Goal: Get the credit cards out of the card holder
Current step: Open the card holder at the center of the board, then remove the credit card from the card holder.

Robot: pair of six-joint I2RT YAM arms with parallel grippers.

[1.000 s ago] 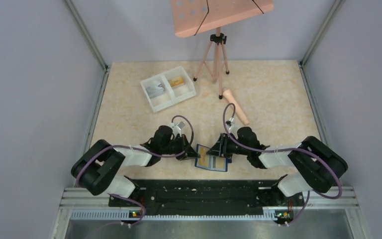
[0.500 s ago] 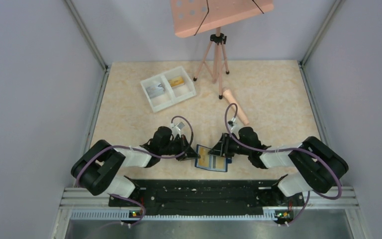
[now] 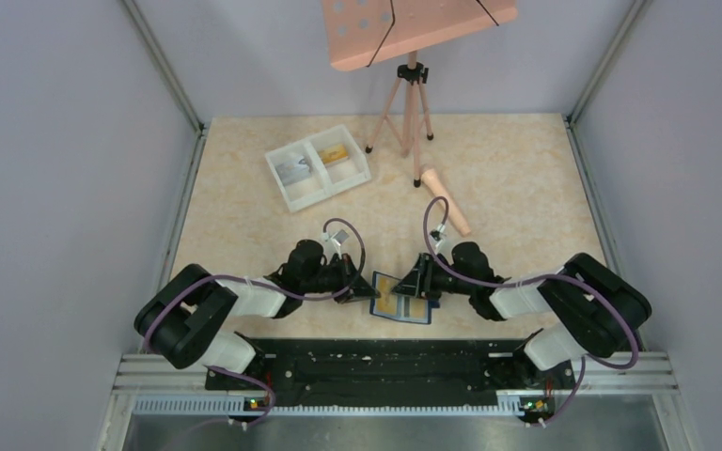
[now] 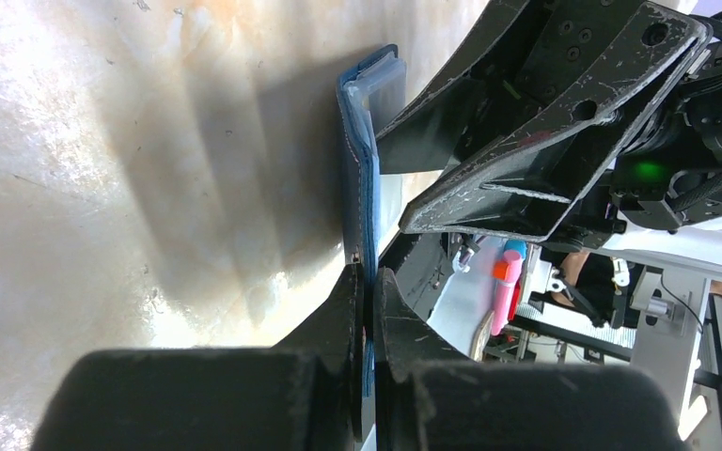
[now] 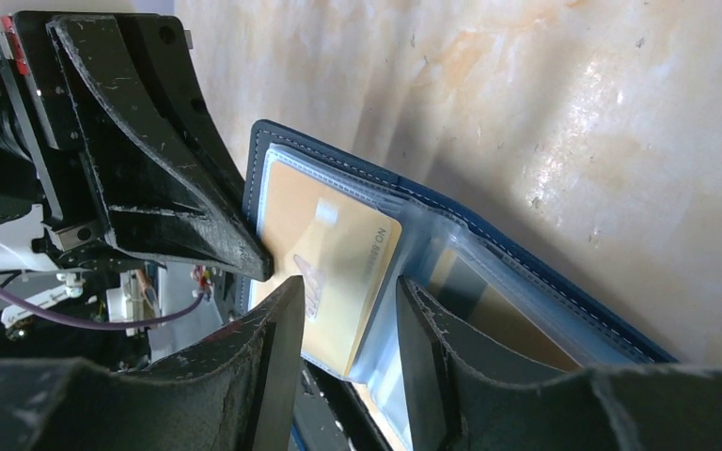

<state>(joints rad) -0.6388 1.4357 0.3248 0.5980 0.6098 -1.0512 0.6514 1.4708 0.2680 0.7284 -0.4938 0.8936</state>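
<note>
White tray [image 3: 324, 194] is holding two credit cards [image 3: 337, 153] already. The left gripper [image 4: 368, 277] is pinching the card holder [image 4: 359, 169], open above the table between the arms. The right gripper [image 5: 346, 287], fingers parted, is hovering at a yellow card [image 5: 338, 249] still slotted.

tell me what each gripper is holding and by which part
Left gripper pinches the card holder by its cover's edge. Right gripper holds nothing, open around a yellow card.

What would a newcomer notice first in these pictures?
The open blue card holder is held front and centre above the table. The left gripper pinches its raised cover, while the right gripper straddles a yellow card inside, jaws apart. A white tray sits farther back.
</note>
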